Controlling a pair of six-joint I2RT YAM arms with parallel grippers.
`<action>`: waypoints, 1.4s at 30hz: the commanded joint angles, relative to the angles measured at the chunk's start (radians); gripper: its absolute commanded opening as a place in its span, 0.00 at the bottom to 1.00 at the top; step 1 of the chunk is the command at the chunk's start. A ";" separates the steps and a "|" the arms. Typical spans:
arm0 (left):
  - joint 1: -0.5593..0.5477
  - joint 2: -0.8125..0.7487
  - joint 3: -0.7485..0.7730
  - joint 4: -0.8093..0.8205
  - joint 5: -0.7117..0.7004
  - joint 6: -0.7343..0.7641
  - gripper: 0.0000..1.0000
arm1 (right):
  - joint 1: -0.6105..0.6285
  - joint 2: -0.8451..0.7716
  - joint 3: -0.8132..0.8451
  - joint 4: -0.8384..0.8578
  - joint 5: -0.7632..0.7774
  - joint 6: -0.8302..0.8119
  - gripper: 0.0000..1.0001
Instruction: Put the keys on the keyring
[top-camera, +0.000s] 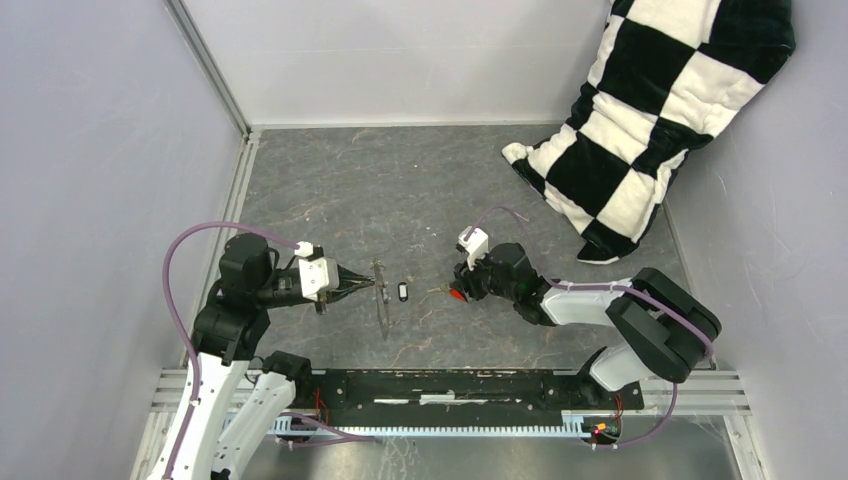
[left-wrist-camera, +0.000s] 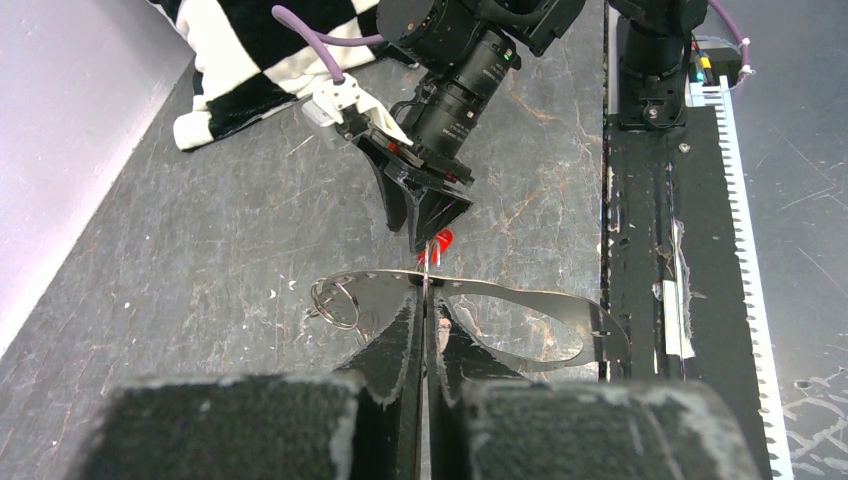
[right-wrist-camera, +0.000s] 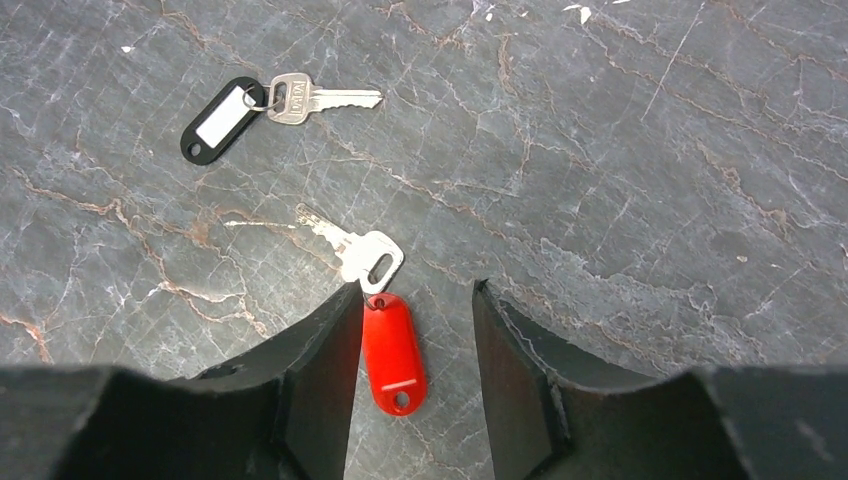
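- Silver key (right-wrist-camera: 318, 98) joined to black tag (right-wrist-camera: 222, 120): stamped lettering on the key's head, too small to read.
- Tag's white label insert: blank.

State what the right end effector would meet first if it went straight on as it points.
Most likely the silver key with the red plastic tag, lying between the open fingers of the right end effector; depth is unclear.
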 joint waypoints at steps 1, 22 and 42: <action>-0.001 0.000 0.021 0.021 0.007 0.009 0.02 | 0.012 0.024 -0.008 0.106 -0.018 -0.020 0.51; -0.001 -0.025 0.025 -0.006 -0.001 0.025 0.02 | 0.063 0.120 0.019 0.086 0.021 -0.043 0.30; -0.001 -0.025 0.019 -0.032 -0.016 0.051 0.02 | 0.067 0.075 0.059 -0.011 -0.012 -0.075 0.00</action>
